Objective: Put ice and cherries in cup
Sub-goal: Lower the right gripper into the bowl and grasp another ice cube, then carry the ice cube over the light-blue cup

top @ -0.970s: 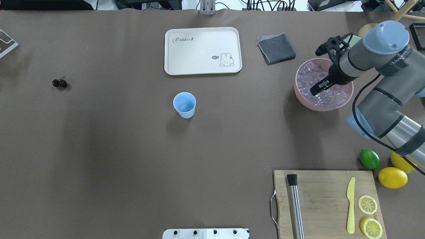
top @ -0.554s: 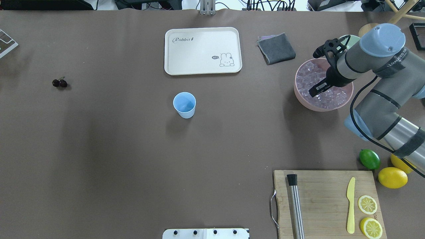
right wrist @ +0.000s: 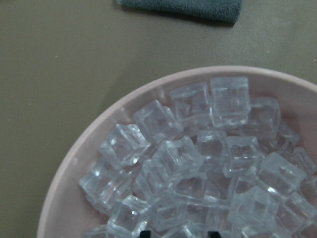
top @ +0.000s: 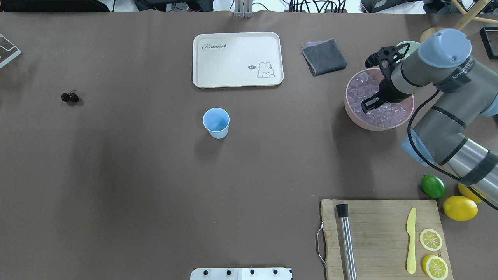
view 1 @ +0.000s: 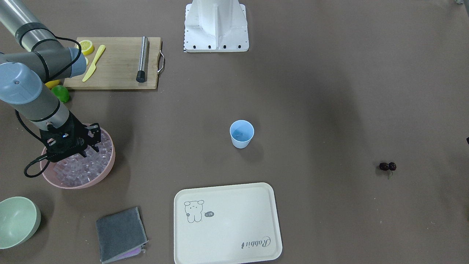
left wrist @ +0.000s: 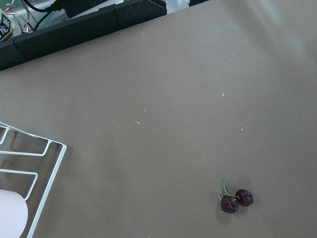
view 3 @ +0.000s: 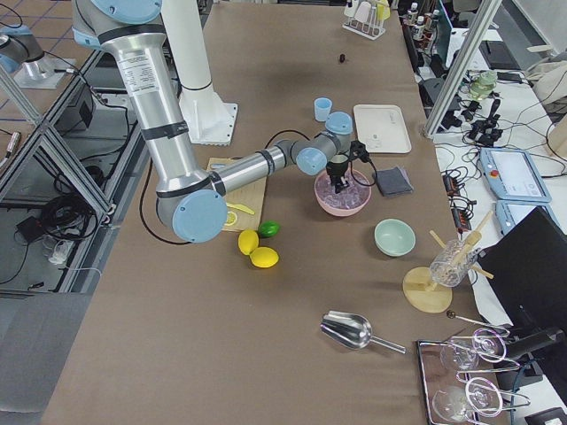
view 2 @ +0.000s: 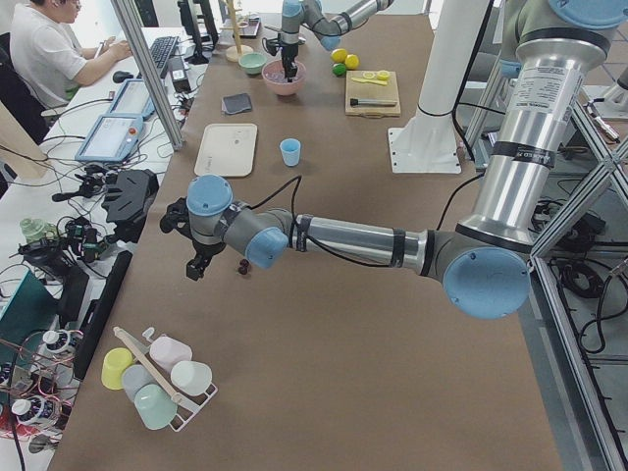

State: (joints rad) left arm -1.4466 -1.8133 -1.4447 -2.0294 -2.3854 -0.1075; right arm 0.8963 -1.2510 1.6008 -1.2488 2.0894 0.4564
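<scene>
Ice pickup: right pincer (top: 368, 105) spread, tips low over clear glossy ice cubes (right wrist: 198, 163) heaped in round pink plastic bowl (top: 356, 118). I'd straddle one top cube and close gently. Target small light-blue plastic cup (top: 216, 122) stands mid-tabletop, well apart. Left pincer (view 2: 196, 265): empty; can't tell whether open or closed.

This is a robotics lab, dressed only loosely as a kitchen. Two industrial arms (view 3: 151, 97) rise from a white pedestal (view 1: 216, 25) set on a long table (top: 155, 175) covered in brown paper. Past the left gripper (view 2: 194, 267), off the table's edge, stand aluminium frame posts (view 2: 147, 69), and behind them an operator (view 2: 44, 54) sits at a desk with a keyboard (view 2: 162, 54). Loose cables (view 2: 74, 235) lie there too. Beyond the right gripper (view 3: 337, 184), on a side bench, lie touchscreen pendants (view 3: 505, 173) among more wiring.
</scene>
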